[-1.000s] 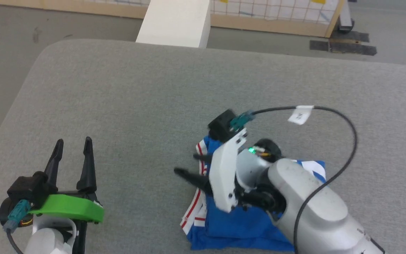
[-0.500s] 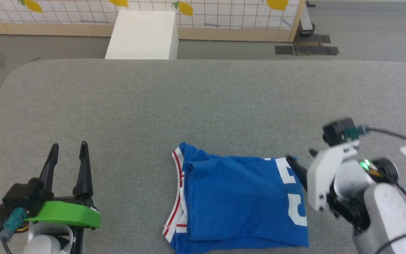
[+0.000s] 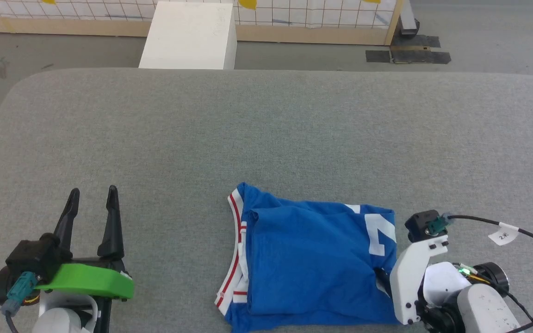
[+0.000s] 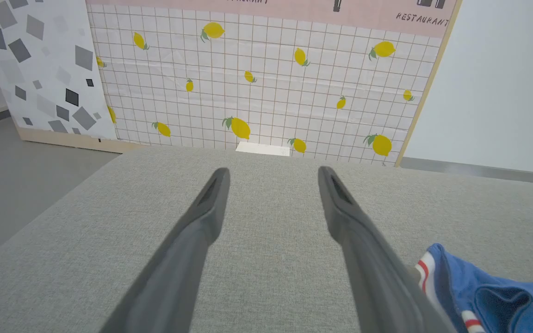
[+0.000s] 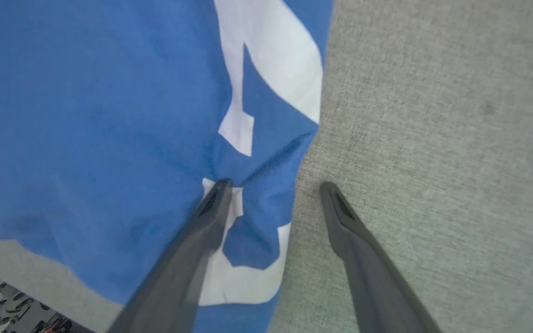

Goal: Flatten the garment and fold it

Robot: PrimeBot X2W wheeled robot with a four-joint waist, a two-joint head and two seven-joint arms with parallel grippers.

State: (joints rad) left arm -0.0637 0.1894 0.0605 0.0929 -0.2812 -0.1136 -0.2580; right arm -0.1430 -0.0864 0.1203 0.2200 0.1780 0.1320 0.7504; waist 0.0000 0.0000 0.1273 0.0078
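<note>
Grey padded table (image 3: 266,129) spans most of head view. Garment (image 3: 308,268) lies folded on it at lower centre, w/ red/white trim on its left edge and a white numeral at its right. R gripper (image 5: 274,187), lower right, has fingers spread: one tip touches blue cloth by the numeral, the other is over bare table. L gripper (image 3: 93,190), lower left, has fingers apart w/ nothing btwn, well apart from garment.

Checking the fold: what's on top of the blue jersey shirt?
One dark finger of the open right gripper presses on the royal-blue jersey shirt near its white number; the other is over the grey table. Folded layers beneath are hidden.
</note>
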